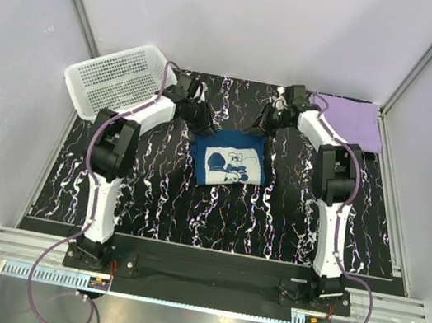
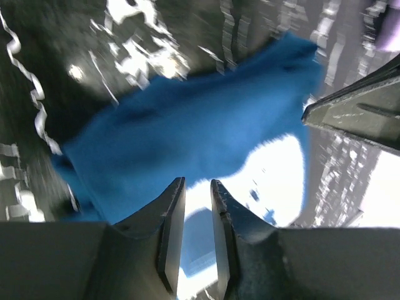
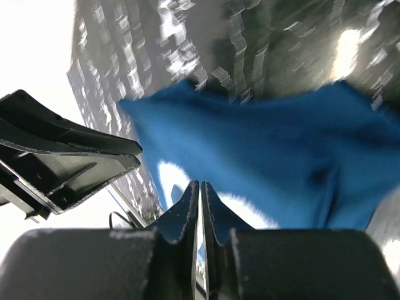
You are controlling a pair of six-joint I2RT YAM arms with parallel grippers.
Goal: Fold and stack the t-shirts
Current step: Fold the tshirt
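Observation:
The dark teal-blue t-shirt lies folded in a small rectangle at the table's middle, white graphic up. It also shows in the left wrist view and the right wrist view. The lavender t-shirt lies folded flat at the back right. My left gripper hovers over the blue shirt's far left corner, jaws a little apart with nothing between them. My right gripper hovers over the far right corner, jaws pressed together and empty.
A white perforated basket stands tilted at the back left. The table is black with white marbling. White walls and metal frame posts close in the back and sides. Each gripper sees the other close by.

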